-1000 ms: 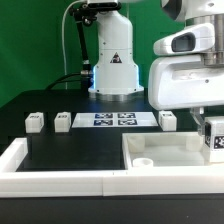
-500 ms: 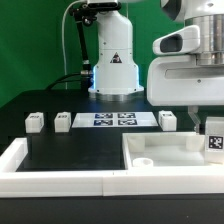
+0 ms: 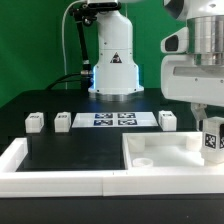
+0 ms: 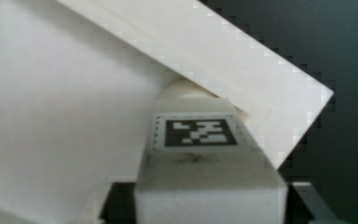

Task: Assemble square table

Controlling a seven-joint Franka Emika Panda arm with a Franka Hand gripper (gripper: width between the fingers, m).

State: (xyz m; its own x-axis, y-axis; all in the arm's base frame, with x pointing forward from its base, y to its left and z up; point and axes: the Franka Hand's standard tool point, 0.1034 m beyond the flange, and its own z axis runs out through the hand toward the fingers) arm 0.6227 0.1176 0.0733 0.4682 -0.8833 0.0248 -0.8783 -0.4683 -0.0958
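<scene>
The square table's white slab [image 3: 165, 152] lies at the front of the exterior view's right, with a corner hole [image 3: 143, 160] showing. My gripper [image 3: 210, 128] hangs over the slab's right end, shut on a white tagged leg block [image 3: 212, 138]. In the wrist view the leg block [image 4: 201, 150] fills the gap between the dark fingers [image 4: 306, 200], its tag facing the camera, and it stands in a corner hole of the slab [image 4: 69, 110]. Three more leg blocks [image 3: 35, 121] [image 3: 63, 120] [image 3: 167, 119] stand in a row on the black table.
The marker board [image 3: 112, 120] lies flat between the loose leg blocks. A long white rim [image 3: 40, 175] borders the black surface at the front and the exterior view's left. The arm's white base [image 3: 115, 62] stands behind the board.
The gripper has turned in place with the leg block still in it. The slab and the loose leg blocks have not moved.
</scene>
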